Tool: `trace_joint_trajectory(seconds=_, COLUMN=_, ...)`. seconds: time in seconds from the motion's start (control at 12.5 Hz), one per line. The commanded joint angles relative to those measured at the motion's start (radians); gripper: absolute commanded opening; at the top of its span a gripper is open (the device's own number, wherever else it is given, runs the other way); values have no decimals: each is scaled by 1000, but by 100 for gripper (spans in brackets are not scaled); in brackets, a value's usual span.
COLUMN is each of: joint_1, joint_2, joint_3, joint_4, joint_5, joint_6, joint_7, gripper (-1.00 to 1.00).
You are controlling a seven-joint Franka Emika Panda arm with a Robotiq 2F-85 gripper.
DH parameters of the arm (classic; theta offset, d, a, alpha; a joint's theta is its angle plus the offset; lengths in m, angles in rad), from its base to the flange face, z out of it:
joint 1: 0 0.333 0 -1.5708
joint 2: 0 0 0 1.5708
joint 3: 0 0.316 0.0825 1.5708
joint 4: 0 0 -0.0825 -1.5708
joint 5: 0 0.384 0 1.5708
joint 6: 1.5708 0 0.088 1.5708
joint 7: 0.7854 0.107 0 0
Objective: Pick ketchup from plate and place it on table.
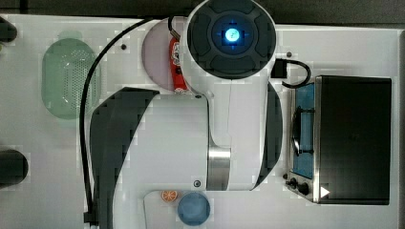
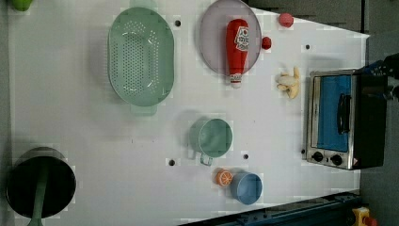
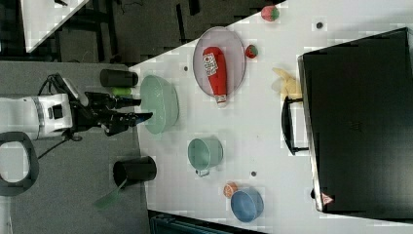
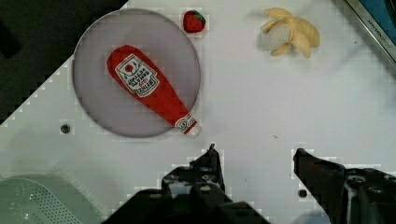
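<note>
Ketchup (image 4: 151, 92) lies flat on the plate (image 4: 95, 56), cap end overhanging the rim toward the table (image 4: 261, 102) — nothing done yet. Gripper (image 4: 254, 156) hovers apart, fingers (image 4: 212, 161) spread, empty; grasp, lift and placement remain.

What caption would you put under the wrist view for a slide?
Open gripper hovers above the white table, with the ketchup lying on the plate beside a strawberry and a peeled banana.
</note>
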Motion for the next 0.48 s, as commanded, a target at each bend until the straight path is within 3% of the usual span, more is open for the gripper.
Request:
trace_joint_trajectory(seconds=0.08, joint_1=-91, joint_2=-148, joint_3=42, joint_4=-52, joint_5=2, joint_6=-141, joint_7=-24, gripper=54)
trace_joint_trajectory(seconds=0.24, joint_1=-89, joint_2=-136, joint_3=46, joint_4=-52, joint_5=2, joint_6=-141, joint_7=-31, gripper=97)
trace_joint_trajectory(seconds=0.48, joint_1=-87, joint_2=-84, joint_3=62, joint_4=-52, joint_5=2, joint_6=-139, joint_7=-38, gripper=100)
